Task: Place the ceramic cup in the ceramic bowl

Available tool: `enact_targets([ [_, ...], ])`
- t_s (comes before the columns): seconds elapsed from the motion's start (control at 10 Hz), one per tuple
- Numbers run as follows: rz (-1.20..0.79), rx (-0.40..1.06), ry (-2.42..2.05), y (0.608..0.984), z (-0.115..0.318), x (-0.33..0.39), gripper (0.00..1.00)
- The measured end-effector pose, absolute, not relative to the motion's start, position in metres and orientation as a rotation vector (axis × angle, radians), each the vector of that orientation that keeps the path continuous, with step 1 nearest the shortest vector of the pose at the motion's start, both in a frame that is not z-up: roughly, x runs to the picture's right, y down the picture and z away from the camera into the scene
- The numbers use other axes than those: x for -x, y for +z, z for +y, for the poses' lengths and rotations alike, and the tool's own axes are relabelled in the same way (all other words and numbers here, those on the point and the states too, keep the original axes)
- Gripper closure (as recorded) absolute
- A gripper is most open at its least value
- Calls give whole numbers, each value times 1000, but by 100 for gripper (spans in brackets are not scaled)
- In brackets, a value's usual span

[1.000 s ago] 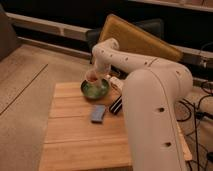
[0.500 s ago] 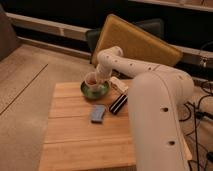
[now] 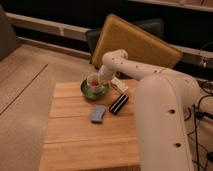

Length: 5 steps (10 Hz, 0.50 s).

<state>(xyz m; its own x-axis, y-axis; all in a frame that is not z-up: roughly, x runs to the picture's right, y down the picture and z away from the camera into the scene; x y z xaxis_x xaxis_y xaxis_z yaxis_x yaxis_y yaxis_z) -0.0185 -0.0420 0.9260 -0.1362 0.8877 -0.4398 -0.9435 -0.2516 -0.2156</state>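
Note:
The ceramic cup, small and pale cream with a reddish inside, is over the middle of the green ceramic bowl, low in it or just above its floor. The bowl stands at the back of the wooden table. My gripper comes in from the right and is opening at the cup's right side. The white arm arches from the lower right to the bowl and hides the table's right part.
A blue-grey rectangular block lies in front of the bowl. A black rectangular bar lies to its right, with a small white object behind it. A yellow-backed chair stands behind the table. Cables hang at the right.
The cup, now being let go by the gripper, has sunk slightly toward the bowl. The arm's elbow has swung to the right, uncovering more of the table.

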Motion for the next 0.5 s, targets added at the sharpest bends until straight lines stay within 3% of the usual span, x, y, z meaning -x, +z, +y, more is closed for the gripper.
enact_targets([
  [0.3,119,582,1750,927,-42,16,21],
  [0.5,112,585,1756,927,-43,15,20],
])
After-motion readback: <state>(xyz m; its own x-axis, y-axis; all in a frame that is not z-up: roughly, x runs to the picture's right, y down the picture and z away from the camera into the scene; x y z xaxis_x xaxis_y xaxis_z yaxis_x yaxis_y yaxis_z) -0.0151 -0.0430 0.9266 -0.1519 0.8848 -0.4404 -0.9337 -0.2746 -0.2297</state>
